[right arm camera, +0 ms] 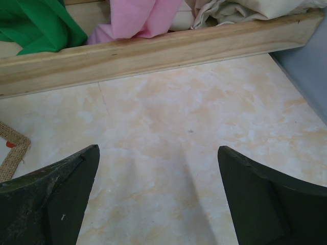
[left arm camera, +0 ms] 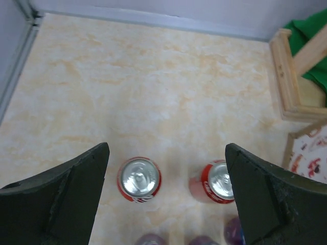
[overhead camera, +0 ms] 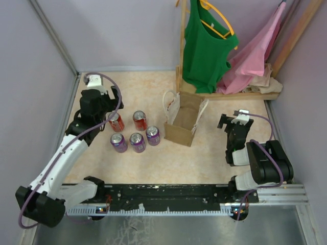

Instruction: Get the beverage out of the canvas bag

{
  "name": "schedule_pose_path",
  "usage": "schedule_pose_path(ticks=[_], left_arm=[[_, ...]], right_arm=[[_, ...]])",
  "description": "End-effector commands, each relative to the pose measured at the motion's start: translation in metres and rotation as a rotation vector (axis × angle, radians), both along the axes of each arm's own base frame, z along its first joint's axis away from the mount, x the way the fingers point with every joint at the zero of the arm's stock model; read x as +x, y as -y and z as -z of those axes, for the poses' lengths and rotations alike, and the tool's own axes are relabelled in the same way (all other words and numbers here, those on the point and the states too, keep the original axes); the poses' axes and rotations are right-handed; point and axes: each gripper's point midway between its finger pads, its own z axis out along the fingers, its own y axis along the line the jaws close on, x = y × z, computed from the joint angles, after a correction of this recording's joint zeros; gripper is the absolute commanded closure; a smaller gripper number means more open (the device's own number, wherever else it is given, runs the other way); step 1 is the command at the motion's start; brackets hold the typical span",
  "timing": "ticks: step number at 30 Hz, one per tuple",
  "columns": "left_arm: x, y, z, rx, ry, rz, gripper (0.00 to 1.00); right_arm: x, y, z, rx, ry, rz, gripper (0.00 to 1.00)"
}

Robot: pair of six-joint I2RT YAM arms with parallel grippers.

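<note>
The tan canvas bag (overhead camera: 182,122) with white looped handles stands upright at mid table; its inside shows, and no beverage is seen in it. Two red cans (overhead camera: 116,122) (overhead camera: 140,120) and three purple cans (overhead camera: 137,142) stand left of it. My left gripper (overhead camera: 113,104) hovers open and empty above the red cans (left arm camera: 139,178) (left arm camera: 217,181), which show between its fingers (left arm camera: 71,194) in the left wrist view. My right gripper (overhead camera: 230,122) is open and empty, low over bare table to the right of the bag. A burlap corner of the bag (right arm camera: 11,148) shows at the left of the right wrist view.
A wooden clothes rack (overhead camera: 181,46) with a green top (overhead camera: 204,46) and pink cloth (overhead camera: 255,56) stands behind the bag. Its base beam (right arm camera: 153,51) crosses ahead of my right gripper (right arm camera: 158,149). Grey walls enclose the table on three sides.
</note>
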Motion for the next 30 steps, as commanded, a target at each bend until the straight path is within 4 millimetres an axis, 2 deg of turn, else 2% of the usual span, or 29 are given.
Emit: schedule_pose_path(ticks=[1,4,8,11,15,19,30], left_arm=[[0.002,-0.058,0.001,0.000,-0.010,-0.165,0.00],[-0.001,-0.107,0.019,-0.079,-0.044,-0.291,0.00],[-0.009,-0.154,0.055,-0.140,-0.101,-0.436,0.00],[-0.012,-0.174,0.082,-0.166,-0.175,-0.512,0.00],[-0.010,-0.181,0.095,-0.201,-0.212,-0.580,0.00],[-0.011,-0.184,0.100,-0.225,-0.205,-0.618,0.00],[-0.018,-0.188,0.090,-0.231,-0.136,-0.647,0.00]], right_arm=[[0.007,0.000,-0.016,0.006,0.056,0.004,0.01],[0.007,0.000,-0.016,0.007,0.055,0.003,0.01],[0.007,0.000,-0.016,0.007,0.056,0.004,0.01],[0.006,0.000,-0.015,0.006,0.055,0.004,0.01],[0.007,0.000,-0.016,0.007,0.055,0.004,0.01],[0.006,0.000,-0.015,0.006,0.054,0.004,0.01],[0.006,0.000,-0.015,0.007,0.055,0.004,0.01]])
